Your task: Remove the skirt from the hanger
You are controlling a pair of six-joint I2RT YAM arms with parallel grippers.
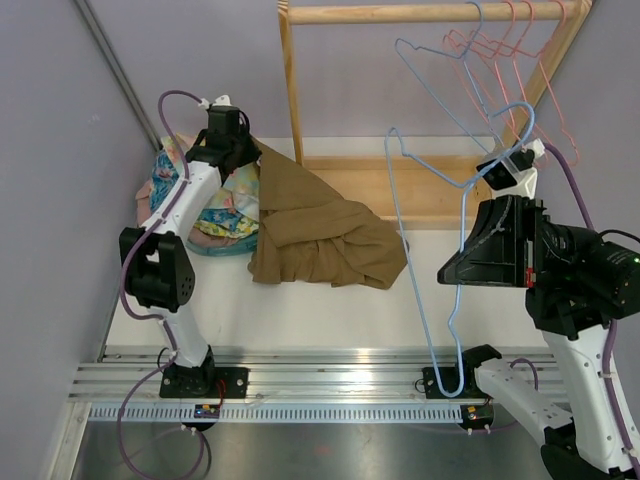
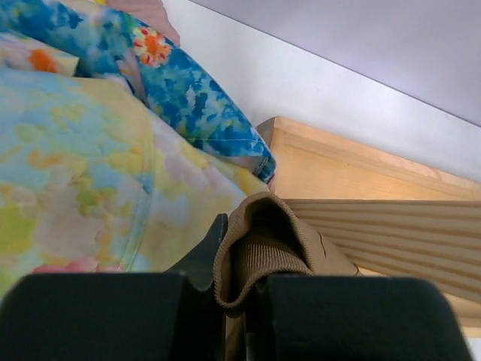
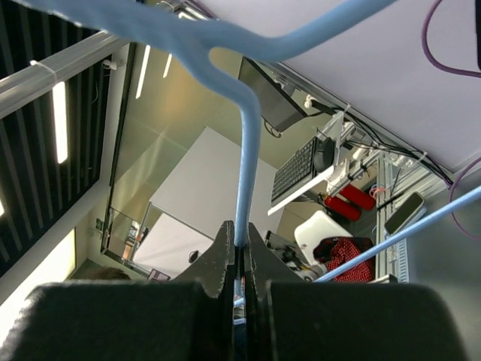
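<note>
My left claw (image 2: 236, 280) is clamped on the brown skirt (image 1: 320, 235), holding part of it above the table (image 1: 320, 310), while my right claw (image 3: 240, 256) pinches the blue hanger (image 3: 247, 165) aloft, seemingly clear of the cloth.

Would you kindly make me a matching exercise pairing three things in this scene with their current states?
Things:
1. brown skirt
2. big blue hanger
3. floral clothes

States:
A. clamped in the right gripper
B. heaped loose, ungripped
C. pinched by the left gripper

Pairs: 1-C, 2-A, 3-B
</note>
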